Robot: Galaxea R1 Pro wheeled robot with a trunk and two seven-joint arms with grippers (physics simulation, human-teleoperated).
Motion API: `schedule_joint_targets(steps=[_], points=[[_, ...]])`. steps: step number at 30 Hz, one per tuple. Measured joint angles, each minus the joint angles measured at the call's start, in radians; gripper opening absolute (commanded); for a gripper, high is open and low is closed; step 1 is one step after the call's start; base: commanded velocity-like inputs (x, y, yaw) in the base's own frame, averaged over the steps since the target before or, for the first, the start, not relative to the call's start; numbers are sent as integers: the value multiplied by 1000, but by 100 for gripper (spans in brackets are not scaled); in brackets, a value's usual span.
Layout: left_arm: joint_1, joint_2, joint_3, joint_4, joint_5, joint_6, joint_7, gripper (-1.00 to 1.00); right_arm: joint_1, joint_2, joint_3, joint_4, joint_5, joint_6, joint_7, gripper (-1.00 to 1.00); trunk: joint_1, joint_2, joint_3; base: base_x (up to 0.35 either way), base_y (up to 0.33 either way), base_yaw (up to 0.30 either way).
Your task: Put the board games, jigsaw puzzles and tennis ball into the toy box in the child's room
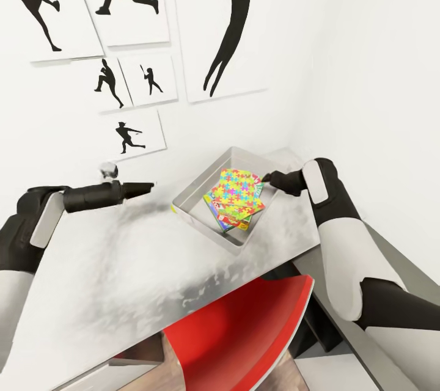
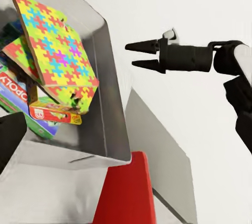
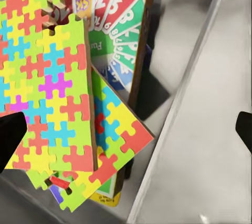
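The grey toy box stands on the table near the corner of the walls. Two bright jigsaw puzzles lie on top inside it, tilted, over board games. The left wrist view shows the puzzle, a Monopoly box and the box wall. In the right wrist view there are two puzzles over a wheel-printed game. My right gripper hovers open at the box's right rim. My left gripper stands open left of the box. The tennis ball is hidden.
A red chair is tucked under the table's front edge. A small grey round part sits on the wrist of my left arm. Silhouette posters hang on the wall. White walls close off the back and right.
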Motion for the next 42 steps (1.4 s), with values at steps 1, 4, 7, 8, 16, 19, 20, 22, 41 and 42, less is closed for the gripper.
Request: schedule_joint_targets(steps=[1,4,7,8,16,19,20,22,41,42], points=[[-25,-12,-11,28,-1,0,20,100,0,0,2,0,0,0,-5,100,0,0,0,0,0,0],[-112,-64,-63,128,-5,0,101,100,2,1,19,1,-1,0,-21,100,0,0,0,0,0,0],[-172,-109,-110,212,-11,0,183,100,2,2,44,2,-2,0,-34,100,0,0,0,0,0,0],[-184,-120,-119,231,-11,0,204,100,2,2,50,2,-1,0,-36,100,0,0,0,0,0,0],[-296,-230,-157,366,-11,1,418,100,2,5,90,4,-2,0,-43,100,0,0,0,0,0,0],[-330,-261,-160,417,-11,2,501,100,2,7,96,7,-4,1,-43,100,0,0,0,0,0,0],[-338,-268,-160,427,-11,2,517,100,2,7,97,7,-5,2,-43,100,0,0,0,0,0,0],[-359,-285,-161,453,-11,2,559,100,3,7,98,7,-7,3,-42,100,0,0,0,0,0,0],[-388,-318,-163,498,-31,1,699,100,12,13,101,7,-10,7,-41,100,0,0,0,0,0,0],[-388,-318,-163,498,-32,1,705,100,12,13,102,7,-10,7,-40,100,0,0,0,0,0,0]])
